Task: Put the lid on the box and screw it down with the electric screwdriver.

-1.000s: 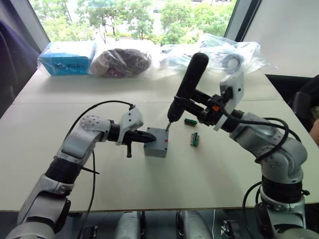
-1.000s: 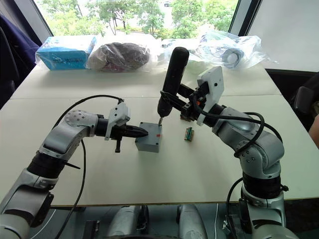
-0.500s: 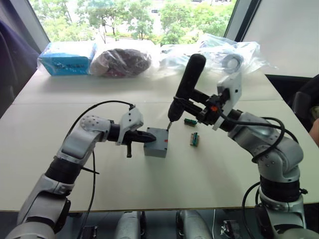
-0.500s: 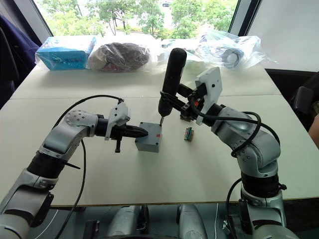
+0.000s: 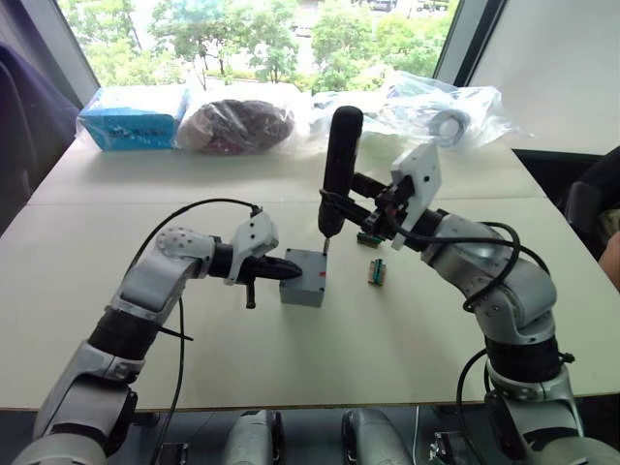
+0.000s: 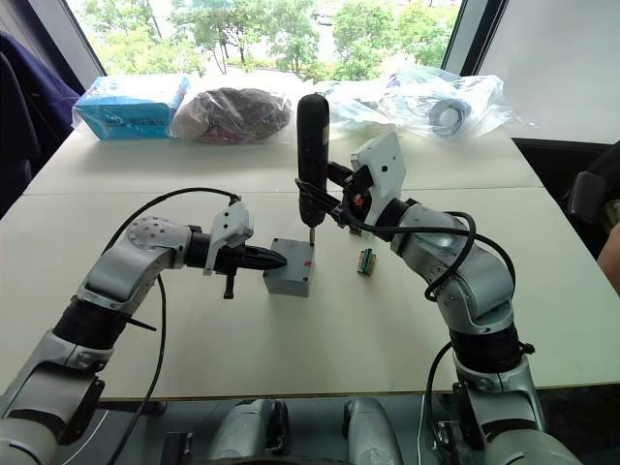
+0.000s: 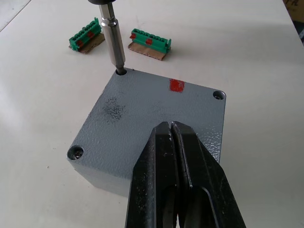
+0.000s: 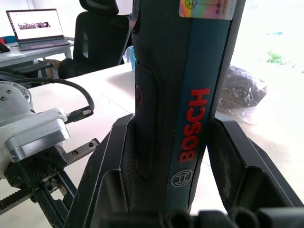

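Observation:
The grey box (image 5: 303, 289) stands mid-table with the lid (image 7: 142, 118) lying flat on top of it. The lid has screw holes at its corners and a red mark near its right edge. My left gripper (image 7: 172, 127) is shut, its fingertips resting on the lid from the box's left side (image 5: 291, 270). My right gripper (image 5: 362, 211) is shut on the electric screwdriver (image 5: 338, 160), a dark tool with a red and blue label (image 8: 190, 104). It stands nearly upright, with its metal bit (image 7: 113, 40) in the lid's far corner hole.
Two green connector blocks (image 5: 377, 272) (image 5: 369, 237) lie just right of the box. A blue carton (image 5: 131, 114) and several plastic bags (image 5: 242, 121) (image 5: 441, 105) line the table's far edge by the window. A dark chair (image 5: 586, 199) stands at the right.
My right arm has swung left and stood the screwdriver more upright, with its bit staying at the lid's far corner. The left gripper and box have not moved.

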You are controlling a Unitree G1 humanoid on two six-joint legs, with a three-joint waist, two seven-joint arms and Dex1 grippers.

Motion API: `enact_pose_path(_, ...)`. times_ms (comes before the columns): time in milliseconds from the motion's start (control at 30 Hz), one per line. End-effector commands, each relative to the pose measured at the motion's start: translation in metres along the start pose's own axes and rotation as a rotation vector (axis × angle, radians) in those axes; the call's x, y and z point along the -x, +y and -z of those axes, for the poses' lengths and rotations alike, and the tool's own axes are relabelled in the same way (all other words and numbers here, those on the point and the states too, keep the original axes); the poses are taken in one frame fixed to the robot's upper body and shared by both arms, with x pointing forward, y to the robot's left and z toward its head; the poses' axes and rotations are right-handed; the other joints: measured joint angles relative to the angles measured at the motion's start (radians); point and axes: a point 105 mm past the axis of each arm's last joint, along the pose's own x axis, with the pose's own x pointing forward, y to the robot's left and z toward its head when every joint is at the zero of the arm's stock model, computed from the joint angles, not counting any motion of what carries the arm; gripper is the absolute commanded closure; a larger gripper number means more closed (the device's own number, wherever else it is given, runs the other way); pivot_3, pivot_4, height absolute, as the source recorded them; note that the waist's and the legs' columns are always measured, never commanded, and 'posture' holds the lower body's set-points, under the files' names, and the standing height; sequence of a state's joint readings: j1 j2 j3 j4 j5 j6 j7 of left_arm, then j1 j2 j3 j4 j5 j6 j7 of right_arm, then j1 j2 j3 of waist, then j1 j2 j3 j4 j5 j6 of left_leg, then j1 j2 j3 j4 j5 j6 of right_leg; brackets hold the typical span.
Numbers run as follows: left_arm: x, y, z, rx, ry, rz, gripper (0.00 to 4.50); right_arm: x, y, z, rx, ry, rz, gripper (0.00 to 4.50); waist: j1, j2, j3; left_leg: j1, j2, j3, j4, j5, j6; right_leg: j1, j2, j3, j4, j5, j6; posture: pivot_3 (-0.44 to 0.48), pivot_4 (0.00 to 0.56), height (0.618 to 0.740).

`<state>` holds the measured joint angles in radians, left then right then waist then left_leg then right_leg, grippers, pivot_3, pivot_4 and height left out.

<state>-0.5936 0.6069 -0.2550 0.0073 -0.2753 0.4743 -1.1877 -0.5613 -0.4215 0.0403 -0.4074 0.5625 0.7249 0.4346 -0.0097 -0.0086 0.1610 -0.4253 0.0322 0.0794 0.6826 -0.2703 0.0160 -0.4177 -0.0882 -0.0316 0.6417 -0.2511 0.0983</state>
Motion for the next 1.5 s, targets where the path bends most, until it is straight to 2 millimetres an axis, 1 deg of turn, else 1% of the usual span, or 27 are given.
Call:
enact_pose_path(33, 0.002, 0.0, 0.009, 0.021, 0.022, -0.014, 4.5, 0.002, -0.002, 0.027, -0.053, 0.097, 0.019, 2.56, 0.0, 0.0, 0.0, 0.001, 0.0, 0.0, 0.0, 0.0, 0.0, 0.001, 0.0, 0.0, 0.0, 0.0, 0.0, 0.0, 0.15, 0.74)
enact_pose_path(167, 0.0, -0.002, 0.016, 0.023, 0.037, -0.009, 4.5, 0.001, -0.005, 0.031, -0.069, 0.109, 0.042, 2.56, -0.001, 0.0, 0.0, 0.005, 0.0, 0.0, -0.001, 0.0, 0.0, 0.004, 0.0, 0.0, -0.001, 0.0, 0.0, 0.0, 0.15, 0.74)
enact_pose_path(267, -0.002, -0.003, 0.021, 0.025, 0.047, -0.005, 4.5, -0.001, -0.01, 0.036, -0.071, 0.133, 0.071, 2.56, -0.002, 0.0, -0.001, 0.011, 0.001, 0.0, -0.002, -0.001, 0.001, 0.01, 0.0, 0.0, -0.003, -0.001, -0.002, 0.0, 0.15, 0.74)
enact_pose_path(400, -0.002, -0.005, 0.026, 0.022, 0.061, -0.001, 4.5, -0.001, -0.011, 0.04, -0.072, 0.15, 0.081, 2.56, -0.001, 0.0, -0.002, 0.014, 0.002, 0.0, -0.004, -0.001, 0.002, 0.013, -0.001, 0.0, -0.004, -0.002, -0.004, 0.0, 0.15, 0.74)
enact_pose_path(733, -0.002, -0.005, 0.026, 0.03, 0.057, -0.007, 4.5, 0.0, -0.003, 0.058, -0.091, 0.203, 0.074, 2.56, -0.001, 0.0, -0.016, 0.016, 0.002, 0.0, -0.007, -0.002, 0.002, 0.015, -0.001, 0.0, -0.008, -0.002, -0.004, 0.0, 0.15, 0.74)
enact_pose_path(900, -0.003, -0.006, 0.026, 0.034, 0.058, -0.008, 4.5, 0.001, -0.003, 0.067, -0.114, 0.223, 0.088, 2.56, -0.002, -0.002, -0.023, 0.017, 0.002, 0.0, -0.01, -0.002, 0.002, 0.015, -0.002, 0.0, -0.009, -0.002, -0.004, 0.0, 0.15, 0.74)
enact_pose_path(1000, -0.003, -0.005, 0.025, 0.035, 0.058, -0.008, 4.5, 0.001, -0.004, 0.069, -0.13, 0.225, 0.098, 2.56, -0.002, -0.003, -0.027, 0.019, 0.001, 0.001, -0.015, -0.002, 0.002, 0.016, -0.003, 0.0, -0.011, -0.002, -0.004, 0.0, 0.15, 0.74)
enact_pose_path(1200, -0.003, -0.005, 0.024, 0.034, 0.059, -0.008, 4.5, 0.002, -0.006, 0.073, -0.144, 0.235, 0.111, 2.56, -0.003, -0.002, -0.028, 0.019, 0.001, 0.001, -0.016, -0.002, 0.002, 0.016, -0.004, 0.0, -0.011, -0.003, -0.006, 0.0, 0.15, 0.74)
enact_pose_path(1400, -0.004, -0.006, 0.025, 0.034, 0.064, -0.005, 4.5, 0.002, -0.001, 0.078, -0.163, 0.25, 0.097, 2.56, -0.003, -0.002, -0.029, 0.019, 0.0, 0.001, -0.016, -0.002, 0.002, 0.015, -0.006, -0.001, -0.011, -0.005, -0.009, 0.0, 0.15, 0.74)
enact_pose_path(1500, -0.004, -0.006, 0.026, 0.034, 0.068, -0.006, 4.5, 0.003, 0.006, 0.082, -0.171, 0.264, 0.074, 2.56, -0.003, -0.002, -0.029, 0.019, 0.0, 0.001, -0.017, -0.002, 0.002, 0.015, -0.007, -0.001, -0.011, -0.005, -0.009, 0.0, 0.15, 0.74)
